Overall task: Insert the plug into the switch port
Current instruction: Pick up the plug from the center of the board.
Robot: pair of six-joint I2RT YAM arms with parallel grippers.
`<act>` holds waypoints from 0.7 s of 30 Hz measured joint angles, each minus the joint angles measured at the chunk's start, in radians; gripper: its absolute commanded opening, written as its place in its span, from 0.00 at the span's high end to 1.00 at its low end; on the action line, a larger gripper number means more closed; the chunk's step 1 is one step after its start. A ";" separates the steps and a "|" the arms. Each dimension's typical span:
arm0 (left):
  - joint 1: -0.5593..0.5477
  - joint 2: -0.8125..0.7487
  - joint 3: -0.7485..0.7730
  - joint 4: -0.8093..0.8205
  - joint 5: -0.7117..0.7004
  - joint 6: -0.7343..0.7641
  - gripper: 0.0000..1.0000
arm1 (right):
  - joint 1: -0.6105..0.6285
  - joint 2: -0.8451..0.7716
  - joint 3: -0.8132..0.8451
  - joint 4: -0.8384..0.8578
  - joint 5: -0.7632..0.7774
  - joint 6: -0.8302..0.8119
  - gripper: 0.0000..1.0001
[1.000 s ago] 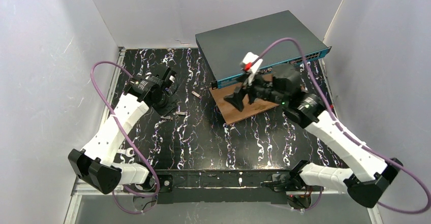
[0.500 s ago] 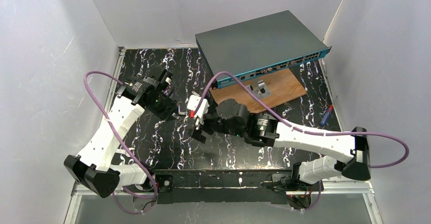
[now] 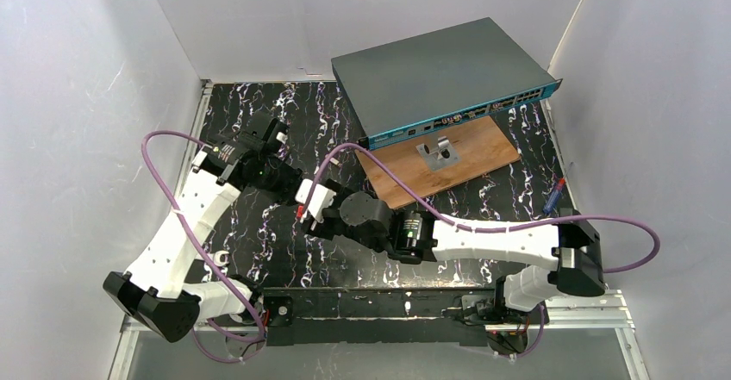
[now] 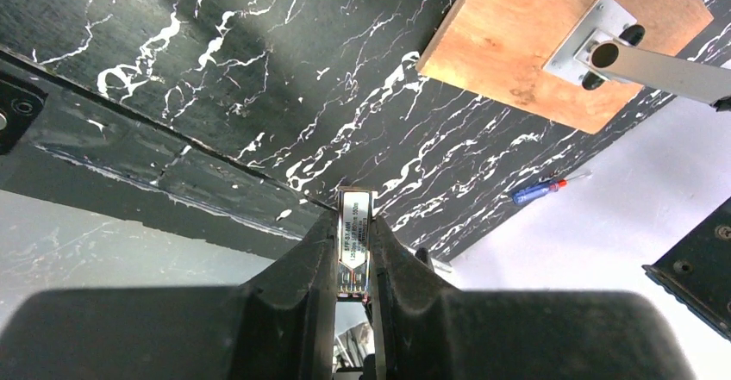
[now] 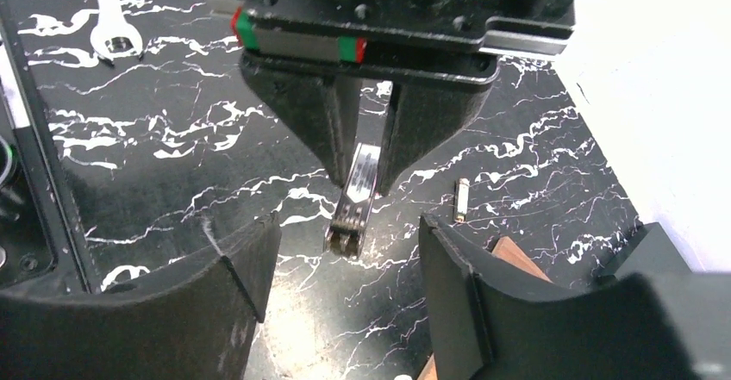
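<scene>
The switch (image 3: 431, 70) is a wide dark grey box at the back, its teal port strip (image 3: 465, 117) facing the front. My left gripper (image 3: 291, 189) is shut on the plug (image 4: 354, 233), a small metal module with a white label. The plug sticks out past the fingertips (image 4: 323, 238). In the right wrist view the plug (image 5: 358, 192) hangs from the left gripper (image 5: 362, 160), just above the black mat. My right gripper (image 5: 345, 233) is open, its fingers on either side of the plug's tip without touching it. In the top view the right gripper (image 3: 312, 212) sits against the left one at centre left.
A brown wooden board (image 3: 448, 163) with a metal bracket (image 3: 438, 151) lies in front of the switch. A blue and red screwdriver (image 3: 554, 195) lies at the right wall. A wrench (image 5: 112, 27) and a small metal piece (image 5: 461, 199) lie on the mat. White walls stand close on three sides.
My right arm has swung from the board by the switch down to the left, and its open gripper now faces the left gripper. The left gripper shifted slightly, still holding the plug.
</scene>
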 measured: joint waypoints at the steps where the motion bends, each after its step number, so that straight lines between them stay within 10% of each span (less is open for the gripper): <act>1: 0.000 -0.002 -0.004 0.005 0.007 -0.001 1.00 | 0.000 0.005 0.000 0.007 0.008 -0.005 0.38; 18: 0.003 -0.027 -0.037 0.040 0.044 -0.026 0.99 | 0.007 0.040 -0.001 0.050 0.092 -0.016 0.99; 21: 0.005 -0.029 -0.042 0.046 0.045 -0.025 0.76 | 0.007 0.041 -0.002 0.050 0.098 -0.016 0.99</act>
